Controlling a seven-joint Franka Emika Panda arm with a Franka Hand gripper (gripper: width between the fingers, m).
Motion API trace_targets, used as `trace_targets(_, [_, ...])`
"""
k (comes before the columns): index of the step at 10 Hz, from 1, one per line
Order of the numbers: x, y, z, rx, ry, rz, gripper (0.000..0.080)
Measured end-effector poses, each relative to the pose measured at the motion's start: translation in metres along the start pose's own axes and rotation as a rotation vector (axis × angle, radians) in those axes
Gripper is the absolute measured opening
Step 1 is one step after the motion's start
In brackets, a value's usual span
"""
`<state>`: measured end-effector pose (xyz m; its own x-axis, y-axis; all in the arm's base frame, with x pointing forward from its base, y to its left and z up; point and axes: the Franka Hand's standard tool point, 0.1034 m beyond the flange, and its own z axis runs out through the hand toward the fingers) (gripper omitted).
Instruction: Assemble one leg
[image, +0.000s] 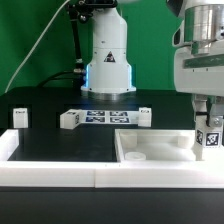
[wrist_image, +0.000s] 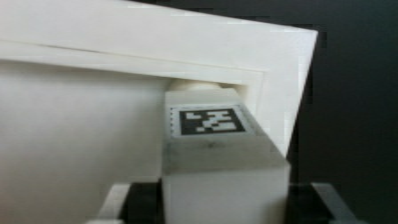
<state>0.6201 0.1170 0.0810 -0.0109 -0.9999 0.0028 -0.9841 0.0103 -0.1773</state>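
Table (image: 60, 145), black, carries everything I see. The square white panel (image: 150, 148) lies at the exterior view's right, against the white border. The gripper (image: 207, 118) stands over its far right corner, jaws pinching the leg (image: 209, 138) upright there. Its tag (wrist_image: 210, 121) faces the wrist view.

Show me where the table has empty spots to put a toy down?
The black table is bare in front, between the marker board and the white front wall. It is crowded at the exterior view's right, where the gripper holds the leg over the square white part. Small white parts sit by the board.
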Motion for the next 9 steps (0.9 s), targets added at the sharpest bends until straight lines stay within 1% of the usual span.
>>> trace_targets(1, [-0.0002,0.0,-0.0002,-0.002,-0.013,0.182,0.0294])
trace_targets(2, [0.0027,0.0011,-0.0005,-0.024,-0.015,0.345,0.0294])
trace_targets(3, [0.0059,0.0008,-0.0002,-0.024,-0.013,0.357,0.0294])
trace_targets(6, [0.0092,0.0004,-0.0003,-0.025,-0.019,0.407,0.0294])
trace_targets(7, [0.0084,0.0008,0.0001,-0.026,-0.023,0.395,0.0361])
trace_targets(8, [0.0082,0.0009,0.0001,-0.026,-0.024,0.382,0.0361])
trace_targets(9, [0.0084,0.0008,0.0001,-0.026,-0.024,0.36,0.0538])
